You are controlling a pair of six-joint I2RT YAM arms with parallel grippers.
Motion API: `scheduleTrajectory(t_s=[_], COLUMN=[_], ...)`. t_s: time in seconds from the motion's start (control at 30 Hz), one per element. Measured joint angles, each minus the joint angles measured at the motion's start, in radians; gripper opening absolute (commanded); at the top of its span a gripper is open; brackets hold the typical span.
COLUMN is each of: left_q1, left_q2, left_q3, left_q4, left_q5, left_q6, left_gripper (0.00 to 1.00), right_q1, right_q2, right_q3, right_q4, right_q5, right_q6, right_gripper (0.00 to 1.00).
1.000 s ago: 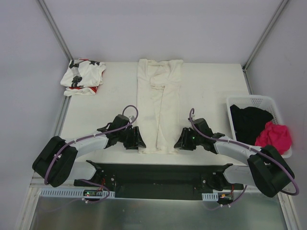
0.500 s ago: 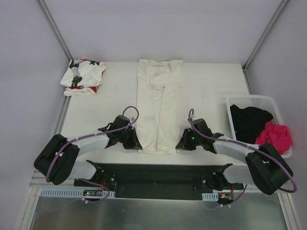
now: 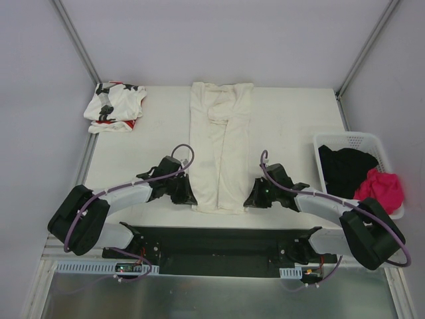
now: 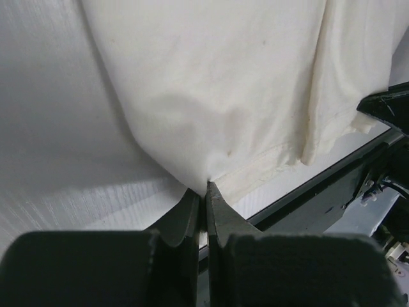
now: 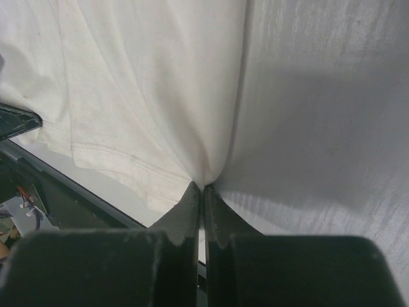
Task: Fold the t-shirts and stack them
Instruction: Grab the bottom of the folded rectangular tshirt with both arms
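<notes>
A cream-white t-shirt (image 3: 219, 146) lies as a long narrow strip down the middle of the table, sleeves folded in. My left gripper (image 3: 188, 197) is shut on its near-left hem corner (image 4: 206, 181). At the near-right hem corner (image 5: 203, 184), my right gripper (image 3: 250, 199) is shut as well. In both wrist views the cloth bunches into a point between the closed jaws. A second t-shirt (image 3: 114, 105), white with black stars and red marks, sits crumpled at the far left corner.
A white perforated basket (image 3: 352, 141) at the right edge holds black and pink garments. The table's near edge and the dark base rail (image 3: 219, 242) lie just on the near side of both grippers. Metal frame posts rise at the far corners.
Both grippers stayed at the shirt's near corners and closed on the hem, which has drawn in slightly.
</notes>
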Motion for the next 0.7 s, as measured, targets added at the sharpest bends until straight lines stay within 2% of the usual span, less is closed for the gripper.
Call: scheduleTrajectory(t_s=[0.7], left_q1=[0.003], left_q2=[0.001], left_q3=[0.195], left_q4=[-0.103], left_q5=[-0.075], left_q6=[0.109], left_gripper=[0.00], right_q1=[-0.056], right_q2=[0.089], right_q3=[0.241], right_q4=[-0.122], right_q5=[0.038], right_q6=[-0.114], right_gripper=[0.01])
